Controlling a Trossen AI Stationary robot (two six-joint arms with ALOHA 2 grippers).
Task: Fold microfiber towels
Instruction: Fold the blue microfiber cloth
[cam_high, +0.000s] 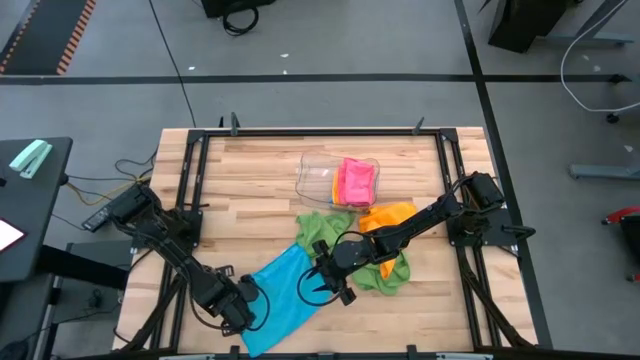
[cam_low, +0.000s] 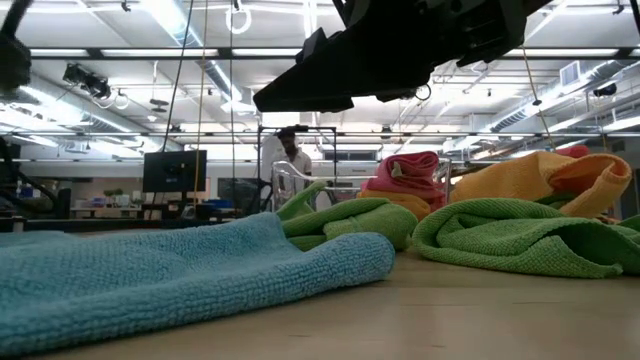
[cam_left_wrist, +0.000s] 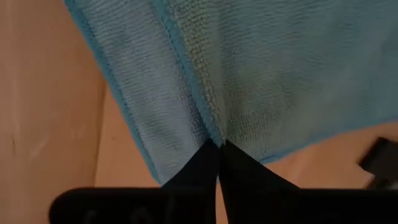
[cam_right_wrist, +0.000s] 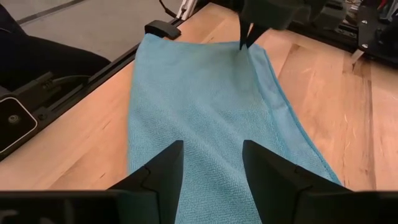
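Your left gripper (cam_left_wrist: 219, 144) is pinching the soft, limp blue microfiber towel (cam_high: 283, 295) at its hem; your right gripper (cam_right_wrist: 211, 163) is hovering open over it — take the opposite edge.

overhead, table-level and both wrist views share blue towel (cam_high: 283, 293).

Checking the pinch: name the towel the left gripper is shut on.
The blue towel; left gripper pinches its edge. Green, orange and pink towels lie untouched.

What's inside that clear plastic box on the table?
A bunched pink towel sits inside the clear plastic tray. Whether anything lies beneath that towel cannot be seen, because it covers that part of the tray.
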